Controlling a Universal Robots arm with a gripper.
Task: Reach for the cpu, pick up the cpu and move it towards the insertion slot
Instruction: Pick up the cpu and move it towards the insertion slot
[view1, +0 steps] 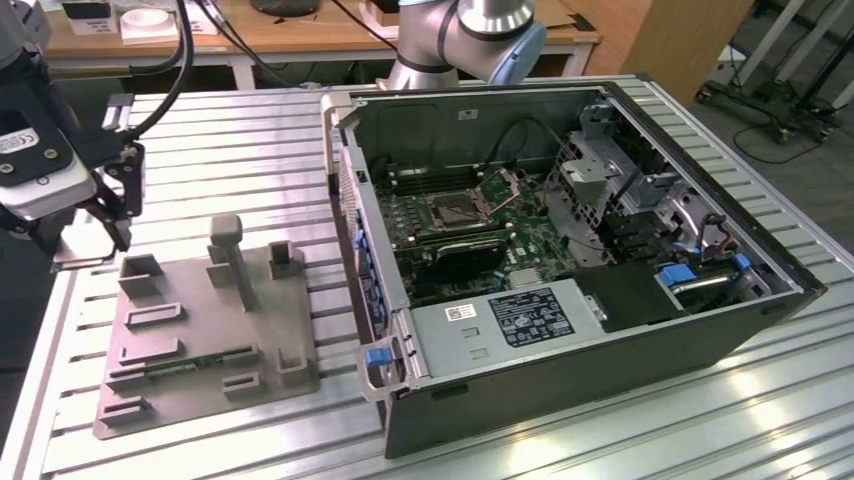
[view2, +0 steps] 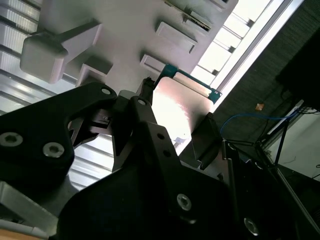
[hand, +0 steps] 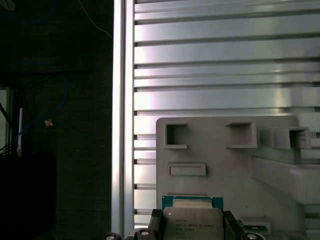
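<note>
- Silvery metal on top with a green rim, the cpu (hand: 192, 220) sits pinched between the gripper's (view1: 91, 232) two black fingers (hand: 156, 225). They press on two opposite edges, so the jaws are clamped on the chip rather than loose around it.
- The chip hangs over the grey plastic fixture (view1: 200, 330), at the fixture's corner on the exterior view's left. I judge it clear of the fixture's recesses rather than resting in one.
- The insertion slot (view1: 461, 210) lies well apart from the fixture, off toward the exterior view's right. It is down inside the open computer case (view1: 574, 370), whose near wall stands between fixture and slot.
- As I read it, the step in hand is carrying the chip away from the fixture toward the slot.
- To do that well, the pinch should hold firm on the edges alone and the chip should travel level. It should go high enough to pass the fixture's upright post (view1: 230, 250) and the case wall. A tilt or a knock could shift so thin a piece in the fingers.
- In the first wrist view the metal lid faces away from the fixture's base, so the underside looks down at the fixture and the chip lies flat, about parallel to it.
- It looks near square, so there is no real long axis. Its edges run in line with the fixture's straight edges. One side is cut off from sight, so I cannot tell which corner is the keyed one.
</note>
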